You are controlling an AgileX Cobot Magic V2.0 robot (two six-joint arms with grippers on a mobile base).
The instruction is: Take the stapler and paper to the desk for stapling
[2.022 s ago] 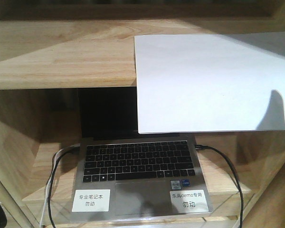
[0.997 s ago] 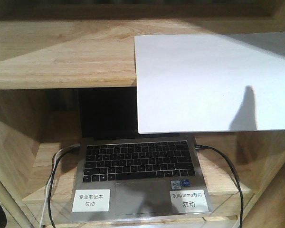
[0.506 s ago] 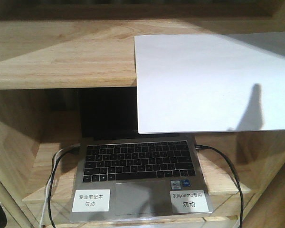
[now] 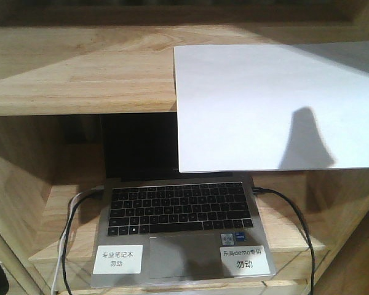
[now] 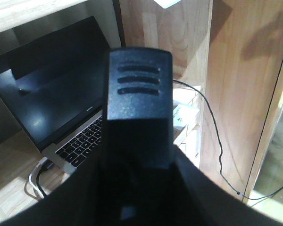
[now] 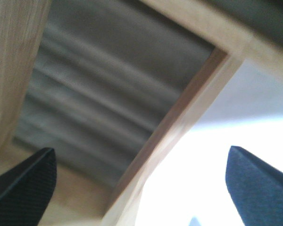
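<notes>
The paper (image 4: pixel 270 104) is a blank white sheet lying on the upper shelf, its front edge hanging out over the laptop. A finger-shaped shadow falls on its lower right part. In the right wrist view my right gripper (image 6: pixel 141 188) is open wide, its dark fingertips (image 6: pixel 23 183) far apart, with the paper (image 6: pixel 203 179) and the shelf's wooden edge between and beyond them. The black stapler (image 5: pixel 139 94), ridged at its end, stands upright in my left gripper (image 5: pixel 137 188), which is shut on it in front of the laptop. The desk is out of view.
An open laptop (image 4: pixel 181 224) with two white printed labels sits on the lower shelf (image 4: pixel 55 209), cables running out on both sides. The wooden shelving unit (image 4: pixel 80 67) frames everything; its side panel (image 5: pixel 240 94) rises to the right of my left gripper.
The shadow on the paper's lower right has shifted left and grown broader over the last two seconds. The paper and laptop have not moved.
</notes>
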